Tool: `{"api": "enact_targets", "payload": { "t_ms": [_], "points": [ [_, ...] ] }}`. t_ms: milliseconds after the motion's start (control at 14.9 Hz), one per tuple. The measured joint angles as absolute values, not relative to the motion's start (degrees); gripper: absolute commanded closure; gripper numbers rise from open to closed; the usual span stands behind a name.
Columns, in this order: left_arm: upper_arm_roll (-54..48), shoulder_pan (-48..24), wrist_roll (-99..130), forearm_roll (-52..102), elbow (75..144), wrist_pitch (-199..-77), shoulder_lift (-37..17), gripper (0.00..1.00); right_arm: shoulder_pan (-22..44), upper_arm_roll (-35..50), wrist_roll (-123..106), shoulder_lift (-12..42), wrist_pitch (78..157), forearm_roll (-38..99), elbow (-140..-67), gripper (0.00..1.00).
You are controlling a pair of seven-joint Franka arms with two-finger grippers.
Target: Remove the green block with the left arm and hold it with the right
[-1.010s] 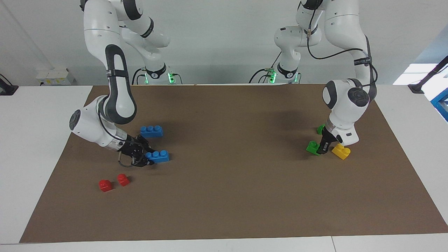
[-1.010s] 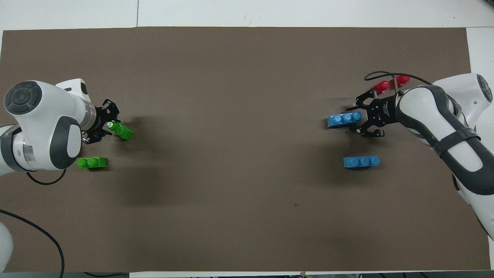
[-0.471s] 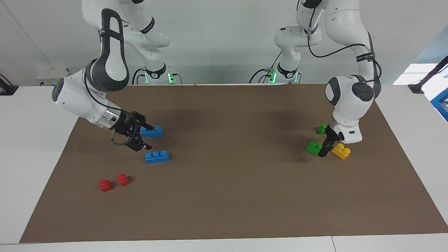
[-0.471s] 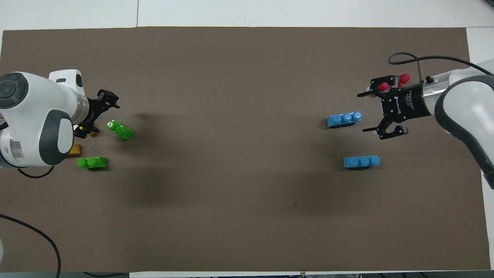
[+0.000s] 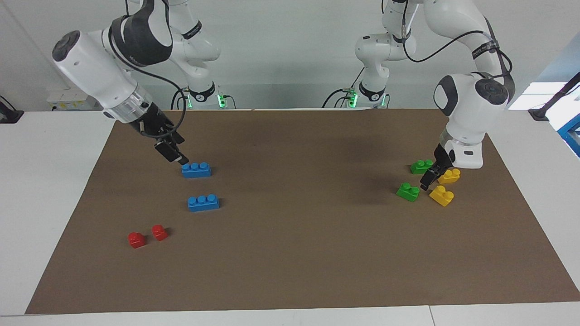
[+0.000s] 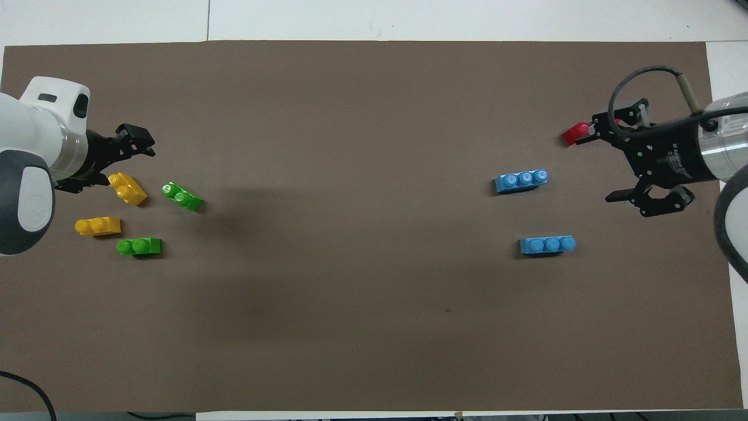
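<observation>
Two green blocks lie on the brown mat at the left arm's end, each free. One lies slanted. The other lies nearer to the robots. My left gripper is open and empty, raised well above the mat on the side of two yellow blocks, touching none of them. My right gripper is open and empty, up in the air at the right arm's end of the mat.
Two yellow blocks lie beside the green ones. Two blue three-stud bricks lie at the right arm's end. Two red blocks lie farther from the robots there.
The left gripper has let go of the slanted green block, lifted and drawn back, uncovering the yellow blocks. The right gripper has left the blue brick and risen toward its base.
</observation>
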State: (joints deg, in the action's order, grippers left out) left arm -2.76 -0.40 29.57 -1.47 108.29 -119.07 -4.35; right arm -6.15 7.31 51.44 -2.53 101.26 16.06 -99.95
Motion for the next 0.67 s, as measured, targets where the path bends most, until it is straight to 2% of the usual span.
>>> {"api": "enact_targets", "payload": {
  "t_ms": [337, 673],
  "points": [
    [-2.6, -0.4, 17.7, -1.5, 104.7, -106.4, 2.4, 0.0, -7.0, 6.0, 20.2, -4.0, 96.0, 7.3, -96.3, 0.0],
    [-2.6, -0.4, 11.1, -1.5, 101.0, -99.6, 4.6, 0.0, -7.1, 5.8, 5.8, -4.5, 94.4, 1.3, -95.8, 0.0]
  ]
}}
